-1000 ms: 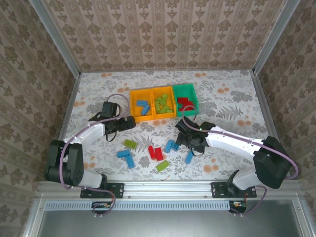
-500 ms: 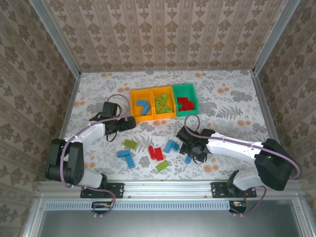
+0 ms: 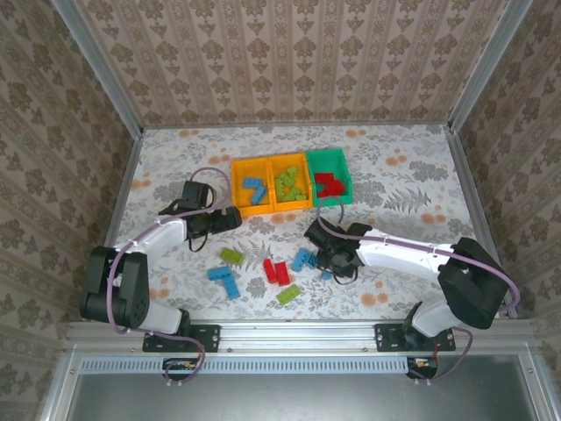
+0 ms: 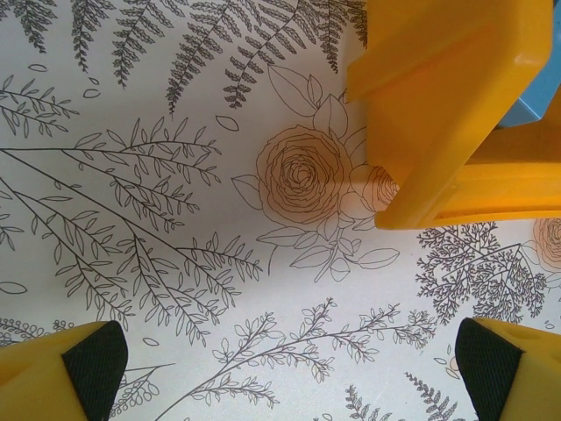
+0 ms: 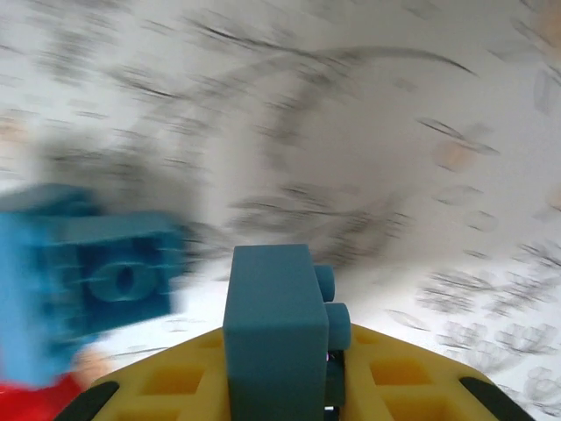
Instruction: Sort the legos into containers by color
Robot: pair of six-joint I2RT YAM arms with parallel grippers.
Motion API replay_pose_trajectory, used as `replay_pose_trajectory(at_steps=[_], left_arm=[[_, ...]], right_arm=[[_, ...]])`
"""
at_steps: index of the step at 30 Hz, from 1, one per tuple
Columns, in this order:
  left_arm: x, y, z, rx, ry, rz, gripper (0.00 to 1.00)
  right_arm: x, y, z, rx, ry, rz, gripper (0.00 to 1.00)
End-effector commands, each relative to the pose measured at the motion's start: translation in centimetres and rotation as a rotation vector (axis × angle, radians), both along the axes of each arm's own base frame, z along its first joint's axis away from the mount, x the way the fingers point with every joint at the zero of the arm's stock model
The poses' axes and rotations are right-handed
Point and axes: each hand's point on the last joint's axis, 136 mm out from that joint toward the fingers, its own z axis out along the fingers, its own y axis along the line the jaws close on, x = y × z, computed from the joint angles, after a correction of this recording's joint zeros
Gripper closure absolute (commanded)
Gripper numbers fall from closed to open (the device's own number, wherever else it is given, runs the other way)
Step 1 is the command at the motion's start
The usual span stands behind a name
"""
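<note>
Grip: my right gripper (image 5: 285,390) clamps blue brick (image 5: 272,324); I'd lift straight, clear neighbouring brick (image 5: 88,281), release over leftmost bin (image 3: 235,186); left gripper (image 4: 289,373) spread wide.

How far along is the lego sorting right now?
Done: the bins hold blue legos, green legos and red legos, one colour each. In hand: the right gripper is shut on a blue brick. Left: loose red bricks, green bricks and blue bricks on the table.

3 bins (image 3: 270,186) block center; bricks (image 3: 281,273) litter front; table (image 3: 412,175) flanks open.
</note>
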Motion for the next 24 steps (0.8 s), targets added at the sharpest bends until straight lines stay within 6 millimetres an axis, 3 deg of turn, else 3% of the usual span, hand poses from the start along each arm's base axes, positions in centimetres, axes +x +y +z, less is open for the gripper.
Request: replay_pose_trajectory(at_steps=[1,9,13,20,24], left_arm=[[0.0,-0.1,-0.1,-0.004,0.009,-0.009,0.00],[-0.5,0.5,0.3,0.017,-0.001,-0.003,0.00],[-0.8,0.6,-0.1,0.022,0.013,0.000,0.00],[-0.6,0.6,0.0,0.018,0.015,0.007,0.00],[-0.7,0.7,0.1,0.024,0.016,0.010,0.00]], right_arm=[[5.3,5.4,5.2,0.153,-0.201,0.134,0.71],[15.2,13.0,9.5,0.440,-0.325,0.214,0.72],[18.8,16.3,10.8,0.506,-0.328,0.293,0.73],[23.9,17.8,9.1,0.525,-0.312,0.248,0.74],[25.7,18.3,8.3,0.531,-0.315,0.226,0.73]])
